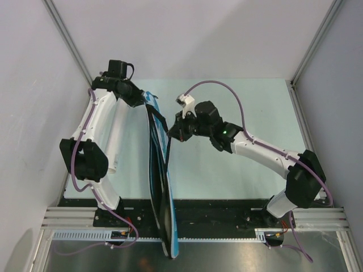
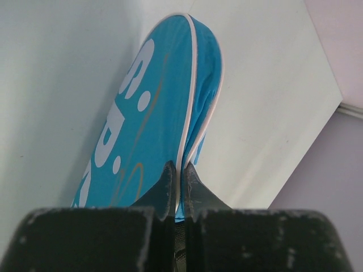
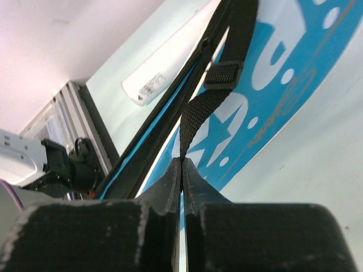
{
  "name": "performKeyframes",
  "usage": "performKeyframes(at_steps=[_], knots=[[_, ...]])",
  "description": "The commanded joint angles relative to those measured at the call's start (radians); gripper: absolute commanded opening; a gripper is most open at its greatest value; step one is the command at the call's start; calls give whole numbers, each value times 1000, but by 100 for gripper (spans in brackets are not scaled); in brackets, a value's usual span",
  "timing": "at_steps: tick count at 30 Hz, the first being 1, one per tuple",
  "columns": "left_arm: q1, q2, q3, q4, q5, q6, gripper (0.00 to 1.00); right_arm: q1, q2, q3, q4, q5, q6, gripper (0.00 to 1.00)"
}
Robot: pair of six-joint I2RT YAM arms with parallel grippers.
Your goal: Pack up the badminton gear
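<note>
Top external view has the long blue racket bag (image 1: 160, 187) standing up on its edge on the pale green table (image 1: 244, 102). It runs from the far left part of the table toward the arm bases, and its near end hangs out past the front rail. Both arms reach in to it. The left gripper (image 1: 148, 105) is at the far end of the bag, and the right gripper (image 1: 170, 135) meets the bag's right face a little nearer, on the top edge.

From the left wrist, the left gripper (image 2: 177, 170) has its jaws closed tight on the white-piped rim of the racket bag (image 2: 153, 113). The blue panel with its big white letters stretches away from the fingers, with bare table on either side.

From the right wrist, the right gripper (image 3: 181, 165) is pinched shut on a black webbing strap (image 3: 218, 79). The strap rises from the fingertips to a black buckle against the bag's black edging. The blue lettered face of the racket bag (image 3: 283, 85) lies to the right of the strap.

Beyond the bag a long white tube (image 3: 161, 71) lies on the table. From above it seems to sit just beside the left arm's white link, at about (image 1: 118, 141), though it is hard to separate the two there
</note>
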Motion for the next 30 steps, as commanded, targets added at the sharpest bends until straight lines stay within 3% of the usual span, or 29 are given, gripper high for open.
performKeyframes(at_steps=[1, 5, 11, 17, 21, 26, 30], knots=[[7, -75, -12, 31, -101, -120, 0, -94, -39, 31, 116, -29, 28, 0], [7, -97, -13, 31, -219, -249, 0, -156, -40, 63, 124, -58, 29, 0], [14, -57, 28, 29, -247, -267, 0, -225, 47, 238, 3, -129, 0, 0], [13, -72, -47, 29, -299, -306, 0, -165, 93, 393, -120, -198, 9, 0], [7, -85, -65, 28, -308, -318, 0, -67, 92, 341, -95, -324, 39, 1], [4, -111, -84, 29, -310, -321, 0, 19, 121, 209, -124, -350, 27, 25], [2, -125, -107, 29, -302, -306, 0, -15, 69, 210, -177, -289, 16, 39]])
